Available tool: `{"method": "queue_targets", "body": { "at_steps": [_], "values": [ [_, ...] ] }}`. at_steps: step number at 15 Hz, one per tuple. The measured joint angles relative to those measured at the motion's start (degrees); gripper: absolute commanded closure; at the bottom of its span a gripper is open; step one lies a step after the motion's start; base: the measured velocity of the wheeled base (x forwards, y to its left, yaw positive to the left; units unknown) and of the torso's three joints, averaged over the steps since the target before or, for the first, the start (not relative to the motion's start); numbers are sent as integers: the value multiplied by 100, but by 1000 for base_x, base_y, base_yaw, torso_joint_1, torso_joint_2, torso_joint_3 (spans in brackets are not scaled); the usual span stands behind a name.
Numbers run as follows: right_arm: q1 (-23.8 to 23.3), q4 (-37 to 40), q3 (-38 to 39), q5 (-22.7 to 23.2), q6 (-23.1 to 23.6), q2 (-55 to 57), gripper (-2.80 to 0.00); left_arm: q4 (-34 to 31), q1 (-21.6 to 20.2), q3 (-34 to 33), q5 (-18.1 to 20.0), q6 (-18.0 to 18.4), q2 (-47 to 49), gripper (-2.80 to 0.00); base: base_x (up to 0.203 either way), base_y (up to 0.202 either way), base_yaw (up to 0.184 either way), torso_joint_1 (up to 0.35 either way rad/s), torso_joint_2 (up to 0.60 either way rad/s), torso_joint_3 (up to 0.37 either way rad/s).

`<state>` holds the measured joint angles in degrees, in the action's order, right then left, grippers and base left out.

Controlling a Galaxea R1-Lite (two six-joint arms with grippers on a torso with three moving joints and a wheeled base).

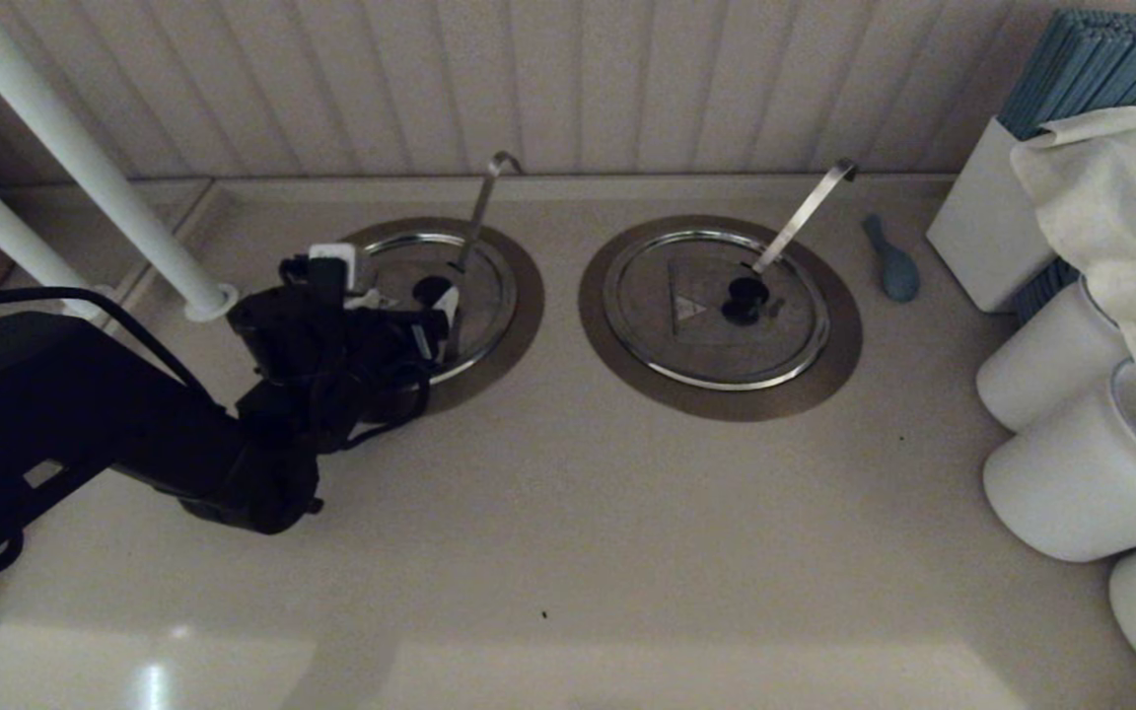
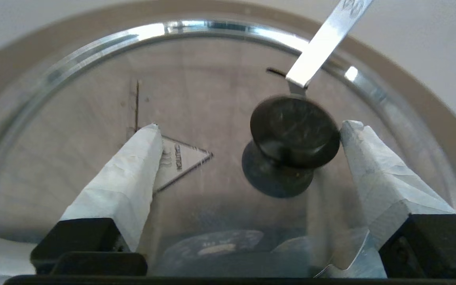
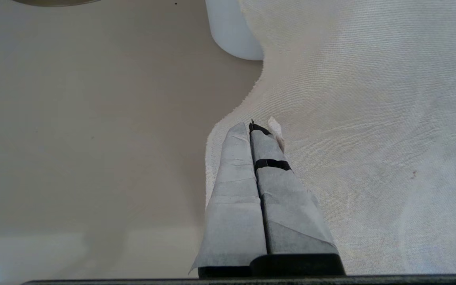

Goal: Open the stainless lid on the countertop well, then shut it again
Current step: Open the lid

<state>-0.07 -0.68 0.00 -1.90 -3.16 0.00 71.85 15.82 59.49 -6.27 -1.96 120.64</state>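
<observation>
The stainless lid (image 1: pixel 400 258) lies flat in the left countertop well (image 1: pixel 529 311), whose thin hooked ladle handle (image 1: pixel 477 212) pokes up through it. My left gripper (image 1: pixel 410 304) hovers low over this lid and is open. In the left wrist view the black knob (image 2: pixel 293 132) sits between the fingers, right beside one fingertip (image 2: pixel 354 132). The other fingertip (image 2: pixel 149 136) is over the pale triangle mark (image 2: pixel 184 158). The lid's shiny rim (image 2: pixel 212 27), the brownish collar (image 2: pixel 441 130) and the ladle handle (image 2: pixel 323 43) show around them. My right gripper (image 3: pixel 257 126) is shut, parked over a white cloth (image 3: pixel 370 118).
The twin lid (image 1: pixel 716 306) with an orange-tinted triangle and wide strip handle (image 1: pixel 805 212) sits to the right. A blue spoon-like object (image 1: pixel 893 264) lies beyond it. White canisters (image 1: pixel 1071 473), a box of blue sticks (image 1: pixel 1091 69) and the draped cloth (image 1: pixel 1110 187) crowd the right. White poles (image 1: pixel 85 168) stand left.
</observation>
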Motion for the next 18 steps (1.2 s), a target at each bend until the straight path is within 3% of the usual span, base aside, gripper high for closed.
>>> {"method": "queue_targets", "body": {
  "at_steps": [4,8,18],
  "values": [
    [-2,2,0,0,0,0,0,23,21,117,-24,-23,159,-280,0,0,0,0,0,0],
    [-2,2,0,-1,0,0,0,41,21,505,-315,-15,424,-280,0,0,0,0,0,0],
    [-2,-1,0,-2,0,0,0,-16,16,790,-343,-17,639,-280,0,0,0,0,0,0]
  ]
}}
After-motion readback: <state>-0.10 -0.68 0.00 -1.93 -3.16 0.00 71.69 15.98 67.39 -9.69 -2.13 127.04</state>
